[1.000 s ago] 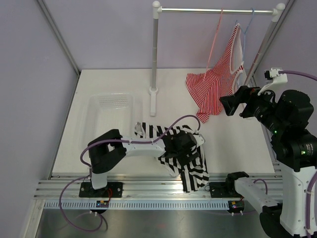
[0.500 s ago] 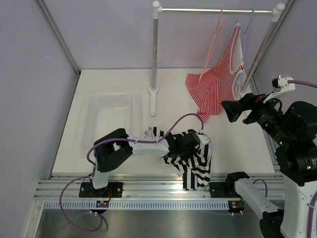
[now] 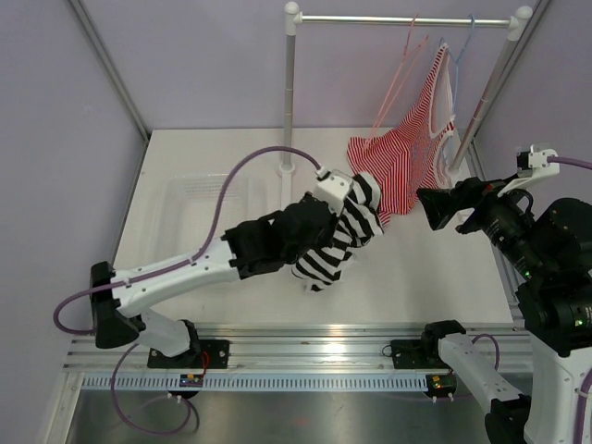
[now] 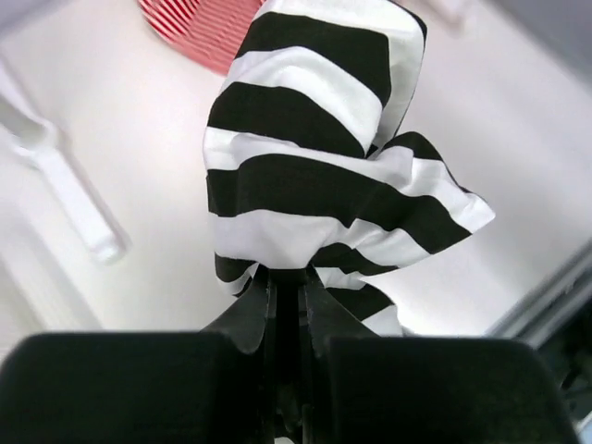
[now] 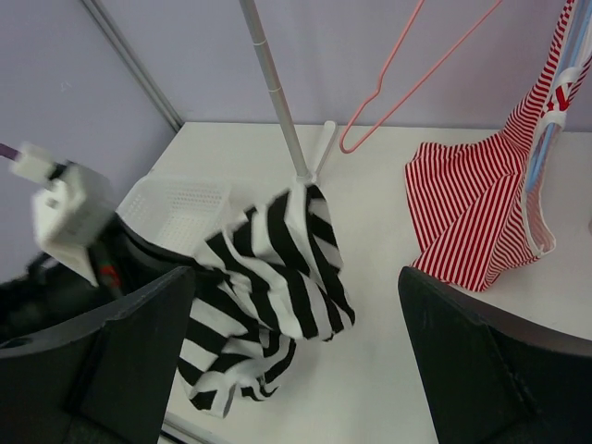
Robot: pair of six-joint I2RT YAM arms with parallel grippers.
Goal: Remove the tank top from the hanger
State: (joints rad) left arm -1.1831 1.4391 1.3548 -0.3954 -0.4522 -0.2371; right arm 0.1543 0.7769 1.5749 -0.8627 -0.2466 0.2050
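Note:
The black-and-white striped tank top (image 3: 350, 236) hangs bunched in the air over the table's middle, and my left gripper (image 3: 333, 225) is shut on its upper folds. In the left wrist view the jaws (image 4: 287, 274) are pressed together on the tank top (image 4: 305, 176), which droops ahead of them. The pink hanger (image 3: 400, 79) hangs bare on the rail, apart from the top; the right wrist view shows this hanger (image 5: 412, 79) too. My right gripper (image 3: 435, 209) hovers open at the right, pointing left at the tank top (image 5: 277, 277), with nothing between its fingers (image 5: 139, 361).
A red-and-white thin-striped top (image 3: 407, 157) hangs from a pale blue hanger (image 3: 465, 46) at the rail's right end, its hem on the table. The rack's pole (image 3: 289, 92) and foot (image 3: 286, 190) stand mid-back. A clear bin (image 3: 199, 208) lies at the left.
My left gripper shut on the striped tank top lying at the table's front and lifted it up and back toward the rack. The right arm drifted slightly right.

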